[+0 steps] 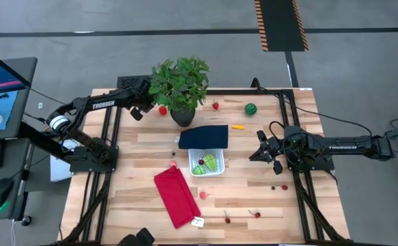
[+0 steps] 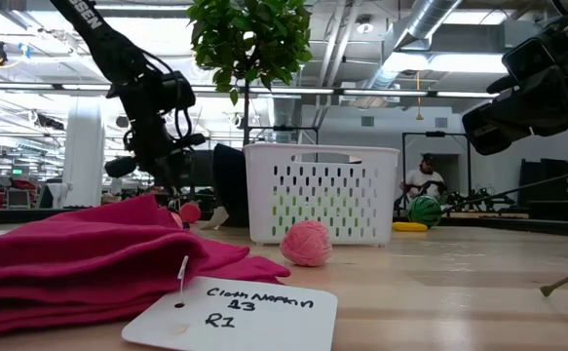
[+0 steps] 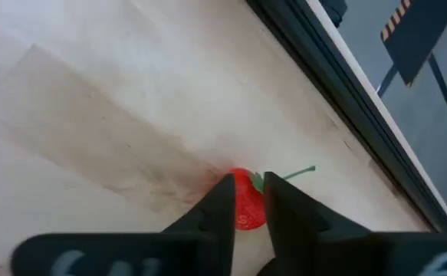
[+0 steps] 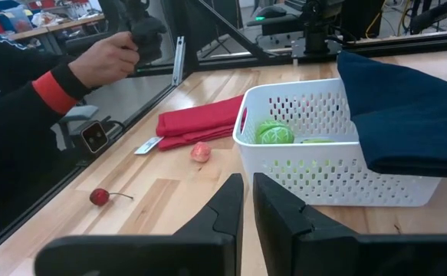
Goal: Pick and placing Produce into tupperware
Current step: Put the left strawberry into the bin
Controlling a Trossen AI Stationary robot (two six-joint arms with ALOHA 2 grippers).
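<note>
Back edge, by the rail
My left gripper is just above a red fruit; right gripper nearly closed, empty; tag reads "Cloth Napkin 13 R1".

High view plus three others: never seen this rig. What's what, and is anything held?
Two robot arms work at a wooden table. The high view looks straight down, the low view sits at table level, and each wrist view rides on an arm. On the table are a white basket holding green produce, a navy cloth partly over it, a red cloth, a potted plant, a striped green ball, an orange piece and small red berries. The left gripper is at a red fruit by the plant; whether it grips is unclear. The right gripper waits, shut and empty.
</note>
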